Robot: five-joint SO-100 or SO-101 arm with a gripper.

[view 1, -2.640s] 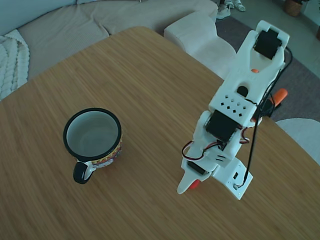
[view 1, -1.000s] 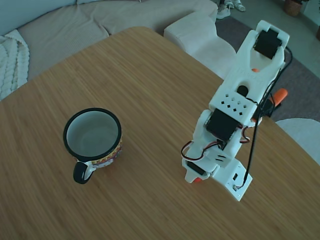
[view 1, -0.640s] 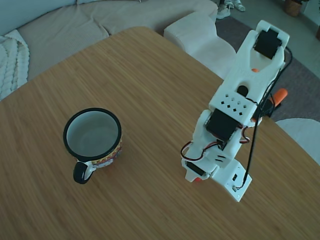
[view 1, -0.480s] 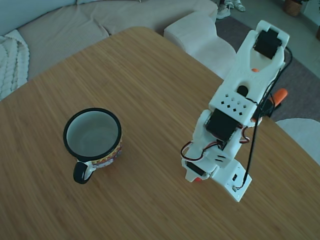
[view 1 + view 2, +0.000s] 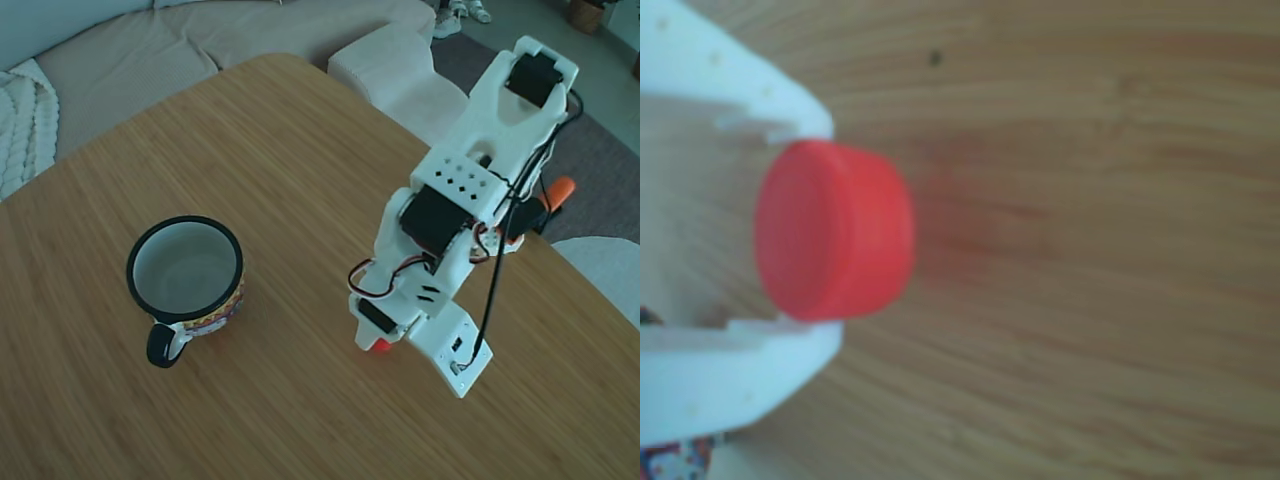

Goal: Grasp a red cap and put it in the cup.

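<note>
Between the gripper (image 5: 374,341), closed on the red cap (image 5: 379,346), and the cup (image 5: 187,276) the table (image 5: 300,180) lies bare, so the way across to the left in the fixed view is open wood. The cup's mouth faces up with nothing over it; its black handle sticks out toward the near edge. The arm's own body fills the space behind and to the right of the gripper. In the other view only bare wood lies past the cap (image 5: 833,231).

Red cap (image 5: 835,230) between the white end effector (image 5: 790,225) fingers, above wooden table (image 5: 1090,250).
</note>
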